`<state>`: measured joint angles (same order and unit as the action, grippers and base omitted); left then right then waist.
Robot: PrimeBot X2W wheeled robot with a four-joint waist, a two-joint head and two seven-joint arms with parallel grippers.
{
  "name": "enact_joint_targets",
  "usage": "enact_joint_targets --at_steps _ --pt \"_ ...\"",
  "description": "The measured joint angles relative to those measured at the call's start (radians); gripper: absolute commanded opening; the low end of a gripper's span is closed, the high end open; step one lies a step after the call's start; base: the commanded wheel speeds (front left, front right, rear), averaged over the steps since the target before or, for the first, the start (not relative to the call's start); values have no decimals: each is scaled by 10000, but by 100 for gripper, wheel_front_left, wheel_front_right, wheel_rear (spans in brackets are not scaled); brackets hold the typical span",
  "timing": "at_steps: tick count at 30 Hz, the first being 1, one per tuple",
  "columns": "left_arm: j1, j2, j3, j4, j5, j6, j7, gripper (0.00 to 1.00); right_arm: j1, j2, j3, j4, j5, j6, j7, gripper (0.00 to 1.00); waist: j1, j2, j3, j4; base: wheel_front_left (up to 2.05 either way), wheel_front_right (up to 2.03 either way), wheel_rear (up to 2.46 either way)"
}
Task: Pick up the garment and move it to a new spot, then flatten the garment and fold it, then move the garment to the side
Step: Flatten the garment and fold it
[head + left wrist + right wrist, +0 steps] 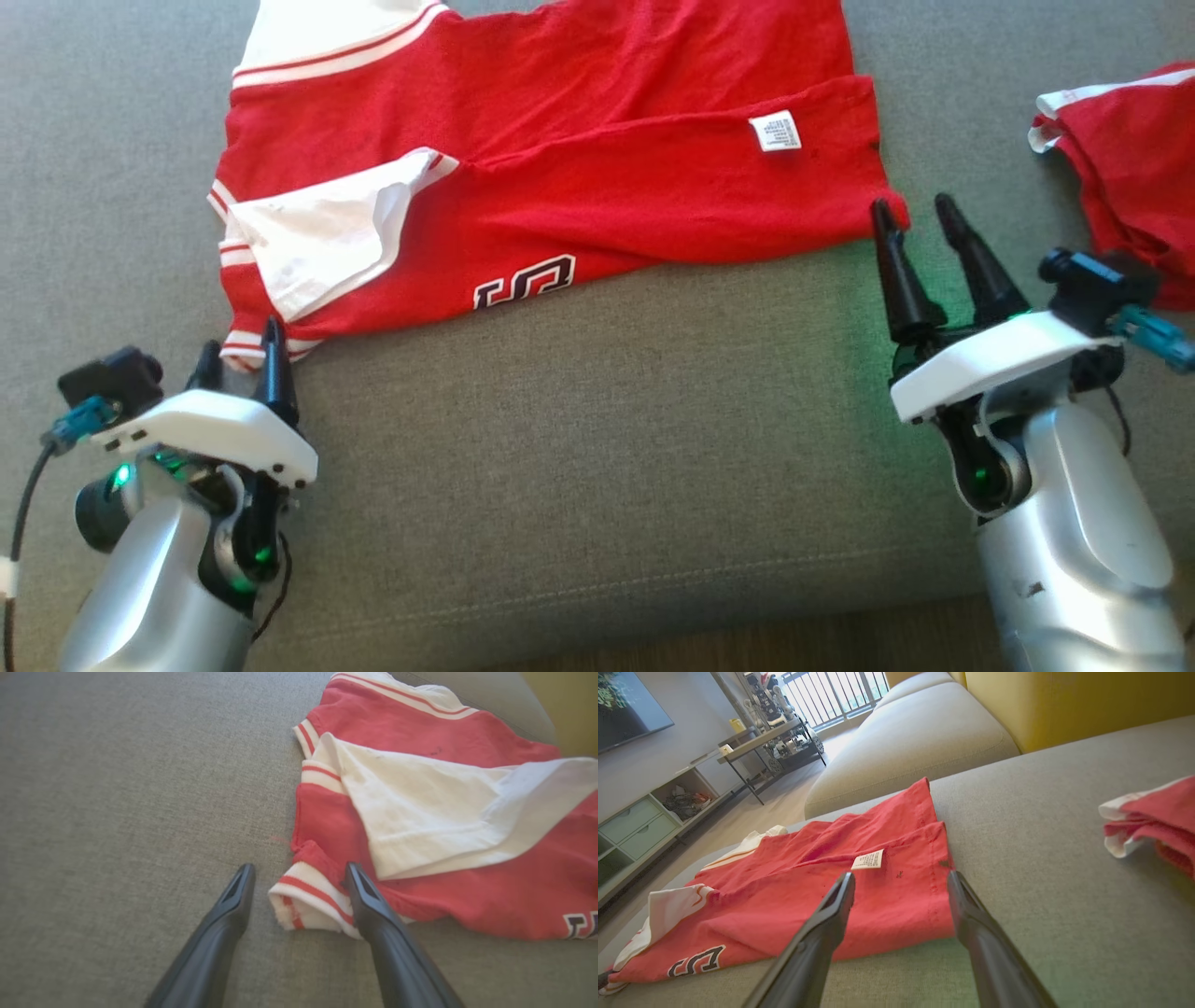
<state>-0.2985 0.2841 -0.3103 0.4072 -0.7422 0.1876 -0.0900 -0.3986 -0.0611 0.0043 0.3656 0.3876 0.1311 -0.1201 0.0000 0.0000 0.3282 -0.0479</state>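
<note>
A red-and-white shirt (579,159) is lying partly folded across the far side of a grey cushion (579,448), its white label (775,131) facing up. The left gripper (241,359) is sitting at the shirt's near left corner, jaws spread around the striped cuff (303,896). The right gripper (915,213) is poised at the near right corner, jaws spread over the hem. A second red garment (1134,159) is lying well apart at the far right.

Grey couch (597,467), yellow backrest (1064,704), bright barred window (833,693).
</note>
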Motion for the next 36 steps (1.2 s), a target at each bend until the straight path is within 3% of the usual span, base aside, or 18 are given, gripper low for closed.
enact_joint_targets --at_steps 1,3,7,13,20,21,22,24,31,36 --pt "3 8 -48 40 2 -6 19 85 -3 2 33 84 2 0 69 100 0 0 -47 10 0 0 0" --pt "23 0 -159 67 0 -52 82 0 -10 0 35 284 8 0 221 100 0 0 -139 42 0 0 0" --pt "165 -4 -447 35 27 -301 88 0 -37 2 29 834 8 0 654 100 0 0 -348 141 0 0 0" --pt "720 23 -771 -253 387 -305 -188 0 -755 4 -171 2240 -54 0 1043 100 0 0 -674 300 0 0 0" --pt "869 -6 -1129 -483 550 -391 -349 0 -1955 2 -834 4326 -1438 0 1026 100 0 0 -881 668 0 0 0" --pt "869 -13 -1181 -481 562 -395 -351 0 -2045 4 -936 4629 -1699 0 1028 96 0 0 -900 719 0 0 0" --pt "870 -25 -1231 -479 591 -397 -364 0 -2113 2 -1012 4892 -1933 0 1035 69 0 0 -917 767 0 0 0" --pt "869 -61 -1308 -476 679 -431 -441 0 -2197 2 -1145 5311 -2127 0 1035 2 0 0 -950 841 0 0 0" --pt "867 -35 -1369 -370 828 -604 -830 0 -2379 2 -1331 5787 -2458 0 443 0 0 0 -1130 876 0 0 0" --pt "950 176 -1429 -497 903 -1089 -1202 0 -2155 4 -1720 5294 -2721 0 305 0 0 0 -1354 761 0 0 0"
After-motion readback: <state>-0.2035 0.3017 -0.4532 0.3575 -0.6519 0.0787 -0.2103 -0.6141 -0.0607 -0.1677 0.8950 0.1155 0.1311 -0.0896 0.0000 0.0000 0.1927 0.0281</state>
